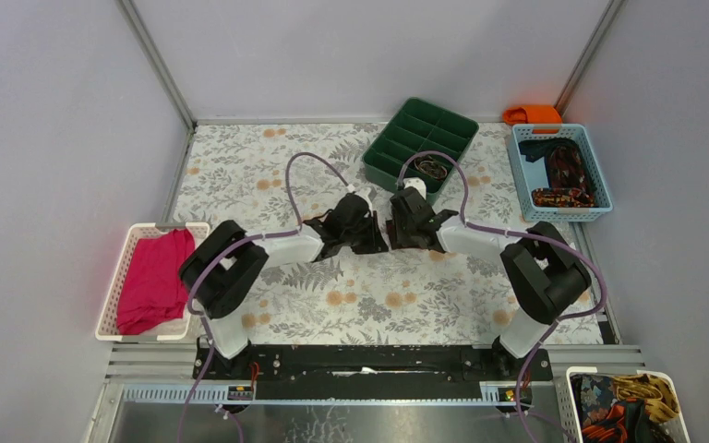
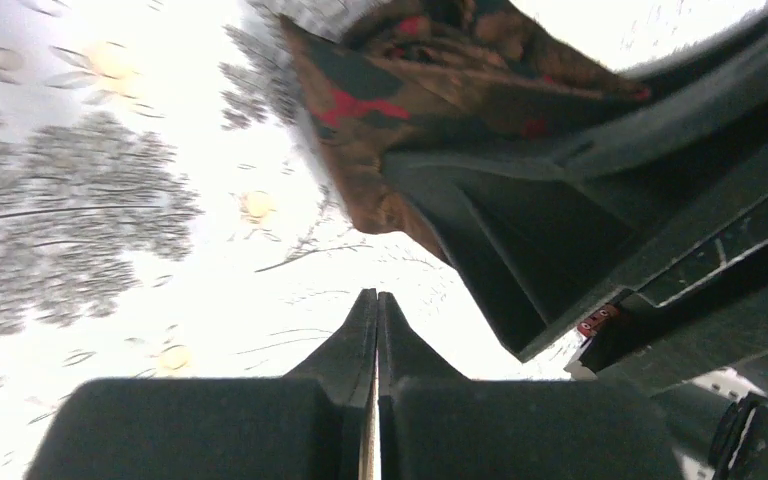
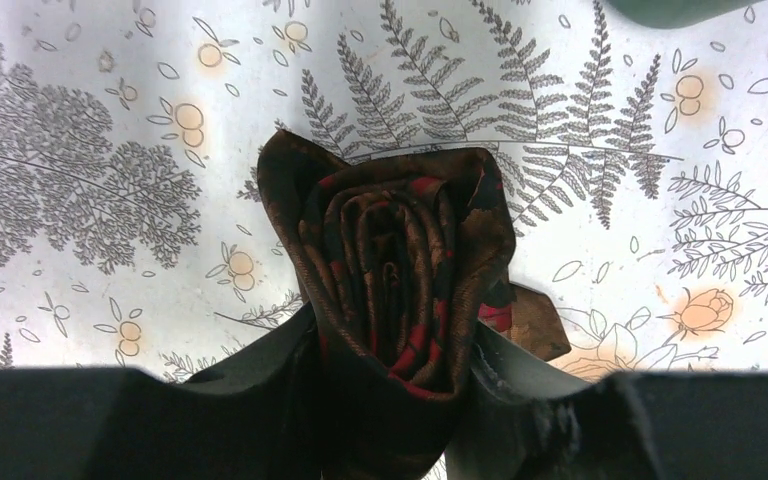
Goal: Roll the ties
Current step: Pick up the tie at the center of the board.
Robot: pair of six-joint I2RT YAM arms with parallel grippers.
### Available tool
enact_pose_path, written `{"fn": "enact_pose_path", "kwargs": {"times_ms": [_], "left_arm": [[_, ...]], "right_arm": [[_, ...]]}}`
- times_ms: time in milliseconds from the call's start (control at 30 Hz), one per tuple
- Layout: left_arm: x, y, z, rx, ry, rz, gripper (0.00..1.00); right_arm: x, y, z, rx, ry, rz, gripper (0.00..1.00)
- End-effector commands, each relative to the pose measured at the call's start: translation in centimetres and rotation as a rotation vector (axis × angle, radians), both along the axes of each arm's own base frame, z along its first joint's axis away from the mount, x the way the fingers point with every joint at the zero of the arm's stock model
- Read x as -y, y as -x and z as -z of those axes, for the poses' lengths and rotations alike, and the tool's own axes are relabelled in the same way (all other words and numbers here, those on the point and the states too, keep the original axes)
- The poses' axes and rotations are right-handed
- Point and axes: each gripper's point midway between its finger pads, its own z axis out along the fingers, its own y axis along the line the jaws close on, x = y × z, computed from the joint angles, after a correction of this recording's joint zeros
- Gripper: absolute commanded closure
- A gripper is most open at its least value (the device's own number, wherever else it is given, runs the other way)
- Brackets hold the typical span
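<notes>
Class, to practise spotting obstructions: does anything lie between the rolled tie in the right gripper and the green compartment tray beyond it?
Nothing visible does. The rolled tie sits clamped in the right gripper, and only bare tablecloth separates it from the green tray. The left gripper, shut, is off to the side.

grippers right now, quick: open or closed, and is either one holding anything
left gripper: closed, holding nothing
right gripper: closed on the rolled tie
</notes>
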Motion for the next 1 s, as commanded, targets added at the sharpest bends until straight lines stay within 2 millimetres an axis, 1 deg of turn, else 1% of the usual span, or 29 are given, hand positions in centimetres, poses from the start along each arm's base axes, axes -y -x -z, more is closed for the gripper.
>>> {"fn": "enact_pose_path", "kwargs": {"times_ms": [0,100,200,367,467,567,733,867,967], "left_arm": [[-2.8,-1.8,-1.0,0.032,-0.005,-0.120,1.00],[-3.9,-2.4,-1.0,0.021,0.029,-0.167,1.00],[-4.8,-2.6,-0.6,0.007,0.050,-0.191,1.00],[-6.0,-3.1,-1.0,0.032,0.079,-0.217,1.00],[-6.6,-3.5,-1.3,0.049,0.088,-0.227,1.00],[-7.0,-3.8,-1.3,0.055,0.096,-0.236,1.00],[-7.1,-4.5,-1.0,0.060,0.110,-0.240,1.00],[-6.9,-4.7,-0.1,0.042,0.121,-0.231,1.00],[-6.6,-4.9,0.3,0.028,0.134,-0.220,1.00]], "right_arm": [[-0.9,-2.2,-3.3,0.196,-0.058,0.039,0.96],[-2.0,-2.8,-4.6,0.309,-0.075,0.031,0.99],[-3.0,-3.1,-5.5,0.410,-0.044,0.014,1.00],[-4.5,-3.3,-6.4,0.527,-0.016,-0.019,1.00],[-5.9,-3.2,-7.0,0.594,-0.032,-0.048,1.00],[-6.6,-3.9,-7.2,0.670,-0.001,-0.038,1.00],[-8.0,-4.4,-4.4,0.630,-0.002,-0.045,1.00],[-8.3,-3.4,-2.1,0.587,-0.003,-0.046,1.00],[-7.9,-2.3,-1.4,0.576,-0.037,-0.020,1.00]]}}
